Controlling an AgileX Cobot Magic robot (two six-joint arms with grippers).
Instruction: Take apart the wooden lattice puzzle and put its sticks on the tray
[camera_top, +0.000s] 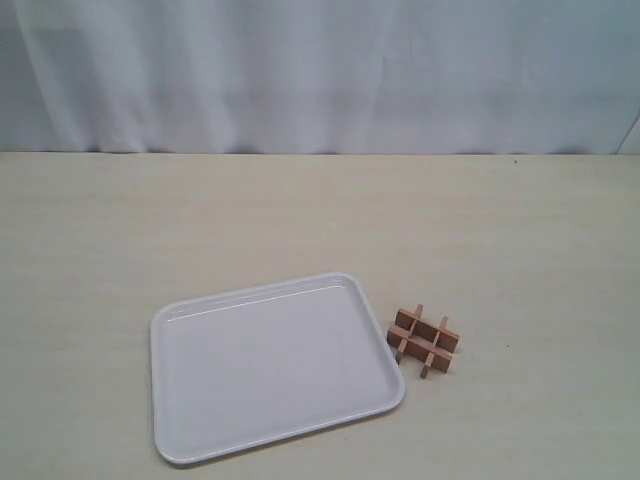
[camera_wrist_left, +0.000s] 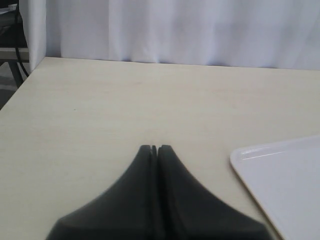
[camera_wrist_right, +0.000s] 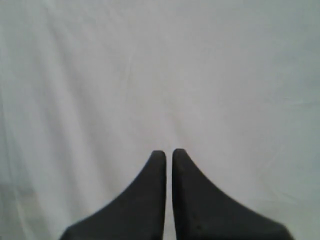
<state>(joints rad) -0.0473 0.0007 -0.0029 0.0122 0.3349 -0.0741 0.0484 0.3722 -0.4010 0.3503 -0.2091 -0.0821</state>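
Our puzzle (camera_top: 423, 340) sits whole beside the tray (camera_top: 200, 440), toward our edge of the table (camera_top: 300, 200). Left claw (camera_wrist_left: 154, 148) and right claw (camera_wrist_right: 169, 152) are pinched together, empty.

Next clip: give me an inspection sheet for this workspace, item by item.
Surface: pale table, no spills seen.
Job's things: wooden lattice puzzle assembled, close beside the white tray, at its right edge; tray holds nothing.
Clutter: nothing seen.
Grippers: left gripper jaws shut, empty; right gripper jaws nearly shut, empty, facing the white curtain.
Cables: possibly one dark cord past the table's corner.
Surroundings: white curtain behind the table.
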